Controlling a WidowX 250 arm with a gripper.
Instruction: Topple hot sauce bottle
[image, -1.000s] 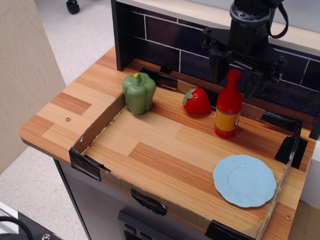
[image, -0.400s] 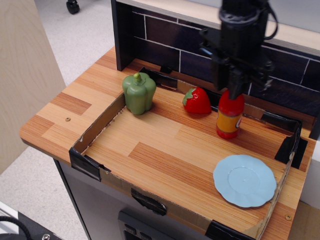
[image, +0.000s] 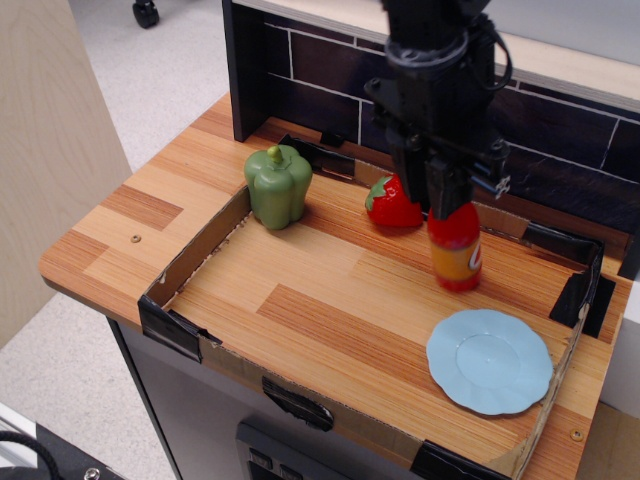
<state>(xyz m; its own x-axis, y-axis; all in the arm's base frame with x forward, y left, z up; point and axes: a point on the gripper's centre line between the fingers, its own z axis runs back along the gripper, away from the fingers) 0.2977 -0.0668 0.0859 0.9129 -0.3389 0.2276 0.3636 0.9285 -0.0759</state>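
Note:
The hot sauce bottle (image: 456, 250) is a small red bottle with a yellow-orange label band. It stands in the back right of the cardboard-walled tray (image: 190, 265), leaning slightly with its top toward the left. Its cap and neck are hidden behind my black gripper (image: 432, 200), which hangs from above right at the bottle's top. The fingers (image: 446, 195) look spread, one in front of the neck and one to its left. Whether they touch the neck I cannot tell.
A red toy strawberry (image: 392, 203) lies just left of the bottle, under the gripper. A green toy pepper (image: 277, 186) stands at the back left. A light blue plate (image: 489, 360) lies at the front right. A dark tiled back wall (image: 310, 75) rises behind the tray.
The gripper has moved left and down from behind the bottle onto its top. The bottle went from upright to slightly tilted, shifted a little forward and turned.

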